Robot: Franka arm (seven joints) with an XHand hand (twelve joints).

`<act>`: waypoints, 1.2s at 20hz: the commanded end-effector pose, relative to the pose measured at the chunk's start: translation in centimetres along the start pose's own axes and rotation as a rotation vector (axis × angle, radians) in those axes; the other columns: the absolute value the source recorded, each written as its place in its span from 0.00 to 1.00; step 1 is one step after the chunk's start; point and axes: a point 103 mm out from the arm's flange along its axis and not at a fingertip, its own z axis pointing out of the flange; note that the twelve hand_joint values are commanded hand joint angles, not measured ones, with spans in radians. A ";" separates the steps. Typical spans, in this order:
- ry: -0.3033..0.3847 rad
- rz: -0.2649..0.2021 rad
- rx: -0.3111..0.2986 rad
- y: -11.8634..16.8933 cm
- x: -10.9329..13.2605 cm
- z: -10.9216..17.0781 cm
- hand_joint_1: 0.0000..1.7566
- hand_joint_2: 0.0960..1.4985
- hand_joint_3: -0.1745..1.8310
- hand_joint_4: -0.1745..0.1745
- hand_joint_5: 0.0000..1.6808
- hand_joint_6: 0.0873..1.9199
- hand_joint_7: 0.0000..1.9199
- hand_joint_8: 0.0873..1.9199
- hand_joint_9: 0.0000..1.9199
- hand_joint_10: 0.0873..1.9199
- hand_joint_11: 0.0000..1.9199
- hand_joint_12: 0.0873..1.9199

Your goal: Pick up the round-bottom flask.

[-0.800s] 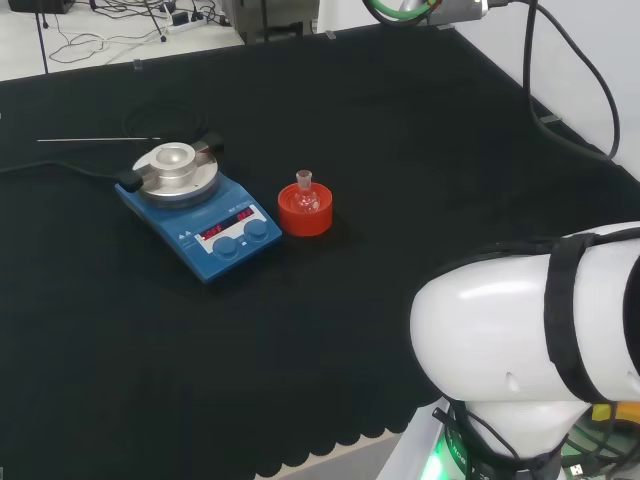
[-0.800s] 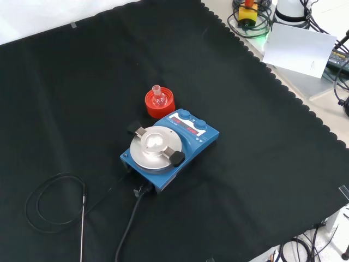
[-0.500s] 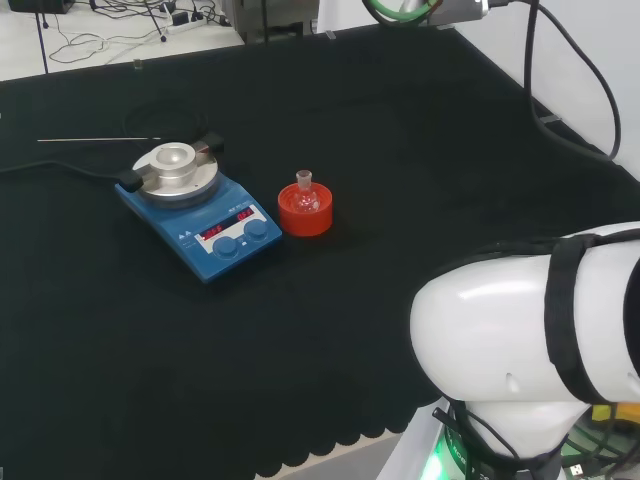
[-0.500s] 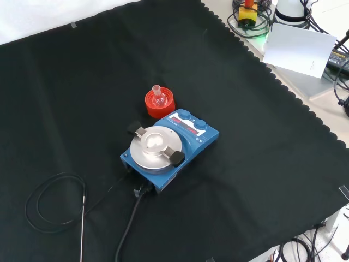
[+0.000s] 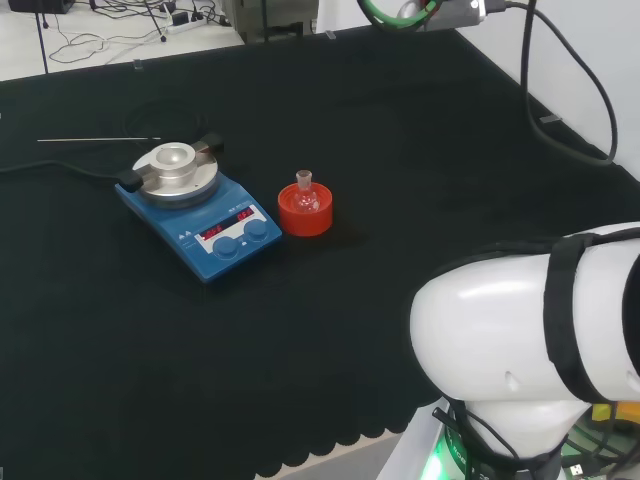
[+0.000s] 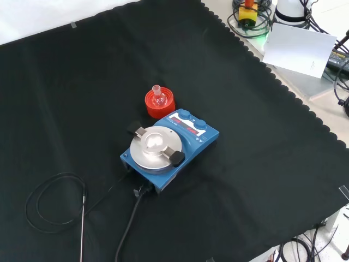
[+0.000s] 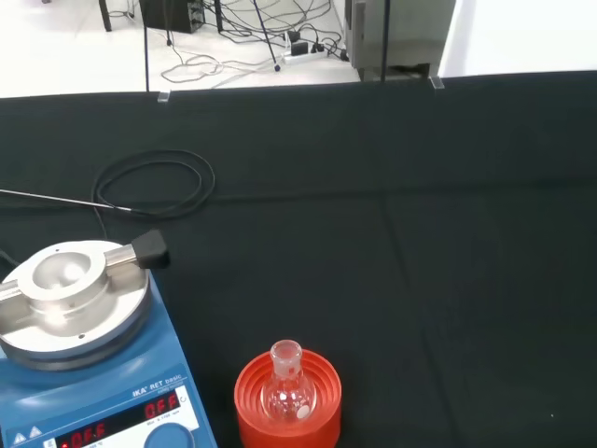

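Black cloth (image 6: pixel 283 164) with scalloped edge covers the bench. Pale floor (image 7: pixel 84 56) beyond its far edge carries loose cables (image 7: pixel 252 51) and dark equipment (image 7: pixel 387 37).

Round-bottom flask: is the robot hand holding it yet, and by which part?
No. The round-bottom flask sits upright in its red ribbed stand beside the blue hotplate, with nothing touching it.

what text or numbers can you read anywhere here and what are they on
White print on the blue hotplate stirrer's front panel: "IKA RET basic".
Red lit display on that panel: "OFF" in both windows.
Small mark on the white sheet beside the cloth: too small to read.
Round-bottom flask and red ribbed stand: no print seen.
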 end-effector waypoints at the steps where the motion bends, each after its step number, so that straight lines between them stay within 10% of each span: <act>1: -0.005 0.040 0.018 1.2 0.0 1.8 0.12 0.82 0.25 0.46 0.21 0.17 0.06 0.28 0.13 0.31 0.03 0.71; 24: 0.153 0.035 0.219 12.0 -3.4 19.3 0.37 0.58 0.31 0.42 0.28 0.12 0.13 0.31 0.21 0.31 0.06 0.72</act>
